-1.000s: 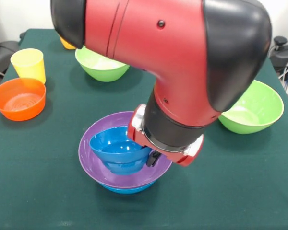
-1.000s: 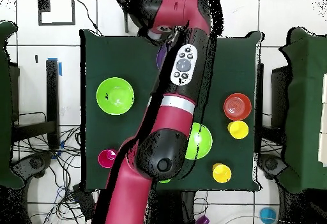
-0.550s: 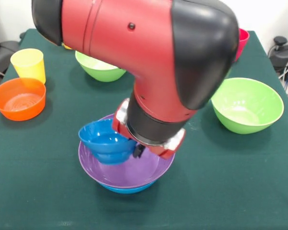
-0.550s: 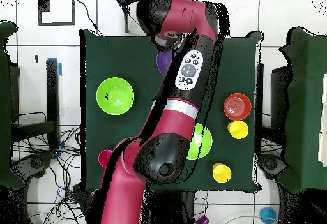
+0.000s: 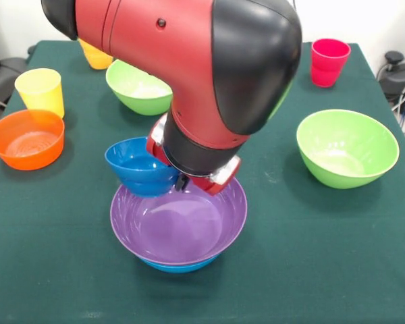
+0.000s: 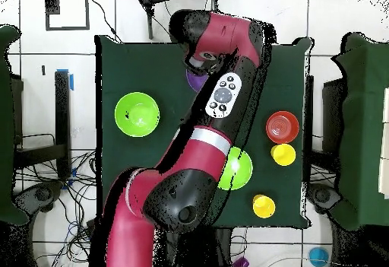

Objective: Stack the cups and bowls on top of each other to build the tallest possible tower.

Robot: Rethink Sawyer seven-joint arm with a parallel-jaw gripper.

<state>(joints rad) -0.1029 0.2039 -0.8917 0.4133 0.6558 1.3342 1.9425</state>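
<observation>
front view: i count 6 bowls & 3 cups. my pincer [image 5: 182,181] grips the small blue bowl [image 5: 139,167] by its rim, up in the air over the purple bowl's [image 5: 179,226] left edge. purple sits in a big blue bowl [image 5: 175,266], mid table. small blue looks shiny, tilted.

2 light green bowls [image 5: 346,147], purple bowl [image 5: 179,226] over blue [image 5: 172,266], small blue bowl [image 5: 138,166], orange bowl [image 5: 25,138], yellow cup [image 5: 39,90], red cup [image 5: 328,62], possibly orange-yellow cup [image 5: 94,55], dark green table [image 5: 324,256].
</observation>
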